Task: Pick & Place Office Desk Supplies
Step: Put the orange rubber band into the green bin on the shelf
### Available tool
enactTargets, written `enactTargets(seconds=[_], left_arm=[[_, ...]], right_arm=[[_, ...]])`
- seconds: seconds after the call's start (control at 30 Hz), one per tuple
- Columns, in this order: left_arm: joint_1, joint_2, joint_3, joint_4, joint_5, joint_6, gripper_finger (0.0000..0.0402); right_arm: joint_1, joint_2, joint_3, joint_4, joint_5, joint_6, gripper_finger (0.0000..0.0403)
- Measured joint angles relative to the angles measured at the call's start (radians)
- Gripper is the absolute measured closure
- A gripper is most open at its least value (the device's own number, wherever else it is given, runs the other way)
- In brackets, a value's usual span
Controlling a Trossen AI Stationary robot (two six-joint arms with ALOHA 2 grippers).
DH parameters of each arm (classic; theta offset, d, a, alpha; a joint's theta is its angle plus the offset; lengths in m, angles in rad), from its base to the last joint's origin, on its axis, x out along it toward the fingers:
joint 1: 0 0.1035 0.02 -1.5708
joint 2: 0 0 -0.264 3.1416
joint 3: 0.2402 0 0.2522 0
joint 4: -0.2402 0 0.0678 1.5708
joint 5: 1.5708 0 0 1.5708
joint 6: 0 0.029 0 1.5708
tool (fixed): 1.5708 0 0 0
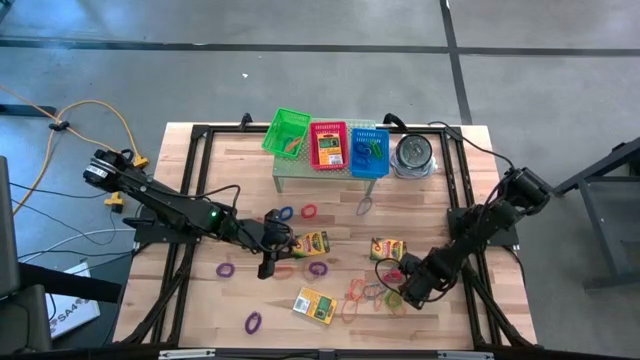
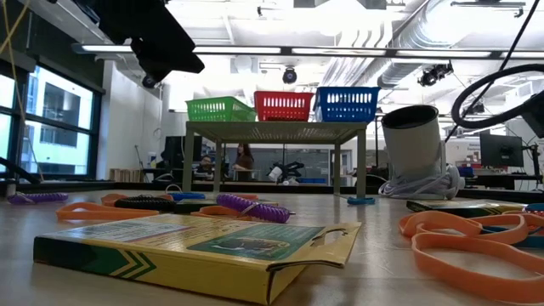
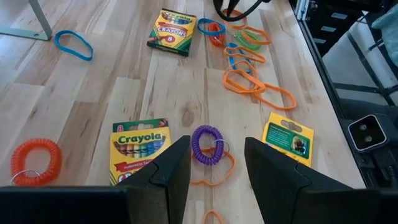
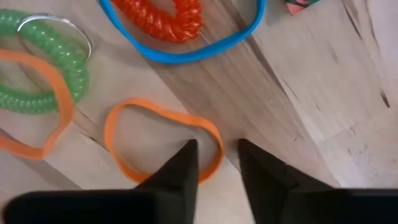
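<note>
Closest to the low camera lies a flat crayon box (image 2: 195, 246) on the counter (image 1: 220, 180), back face up, with orange bands (image 2: 476, 242) just beside it; farther back a purple coil (image 2: 251, 207) rests on the wood, and behind it a small stand (image 2: 272, 134) carries the green basket (image 1: 286, 132), the red basket (image 1: 328, 145) and the blue basket (image 1: 369, 152), with a round silvery tin (image 1: 413, 154) beside them; my left jaws (image 3: 214, 171) hang well above the middle of the counter, standing partly apart and holding nothing, with a purple coiled loop (image 3: 207, 144) and a thin orange band lying between the two fingers (image 3: 171, 171); a Crayola box (image 3: 140, 149) sits face up just beside that loop, an orange-red coil (image 3: 36, 160) lies well apart from it, and a second crayon box (image 3: 172, 32) lies farther off near a blue band (image 3: 73, 45); my right jaws (image 4: 217, 163) are down at the counter near its right front, drawn narrow, and one finger tip overlaps the edge of an orange rubber band (image 4: 163, 144); I cannot tell whether the band is pinched; near it lie a green coil (image 4: 43, 68), a red coil (image 4: 163, 17) and a blue band (image 4: 186, 50) looped around that red coil.
</note>
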Motion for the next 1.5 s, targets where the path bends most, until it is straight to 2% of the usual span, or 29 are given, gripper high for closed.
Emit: enactTargets(seconds=[0.13,0.2,0.33,0.47,0.67,0.77,0.87,0.97,1.17,1.37,1.5], left_arm=[[0.0,0.016,0.0,-0.002,0.0,-0.011,0.0255],[0.0,0.031,-0.001,0.001,0.0,-0.011,0.0255],[0.0,0.079,-0.001,0.006,0.0,0.005,0.0255],[0.0,0.132,-0.001,0.025,0.0,0.005,0.0255],[0.0,0.174,-0.001,0.115,0.0,0.005,0.0255],[0.0,0.177,-0.001,0.186,0.001,0.005,0.0255],[0.0,0.178,-0.001,0.254,0.001,0.009,0.0255],[0.0,0.178,0.0,0.288,0.001,0.008,0.0255],[0.003,0.178,0.0,0.373,0.0,0.008,0.0255],[0.024,0.178,0.0,0.436,0.001,0.012,0.0255],[0.048,0.178,0.0,0.433,0.021,0.059,0.0253]], right_arm=[[0.001,0.0,-0.001,0.011,-0.001,-0.013,0.0385],[0.001,0.0,-0.001,0.011,0.004,-0.008,0.0396],[0.004,0.003,0.01,-0.001,0.053,0.01,0.04],[0.004,0.013,0.075,-0.084,0.105,0.017,0.04],[0.019,0.014,0.226,-0.273,0.271,0.02,0.04],[0.024,0.014,0.29,-0.299,0.312,0.002,0.04],[0.03,0.013,0.343,-0.306,0.411,-0.055,0.04],[0.033,0.012,0.378,-0.258,0.539,-0.129,0.04],[0.02,0.012,0.393,-0.051,0.768,-0.388,0.04],[-0.02,0.017,0.393,0.127,0.844,-0.596,0.04],[-0.054,0.021,0.393,0.203,0.832,-0.67,0.04]])
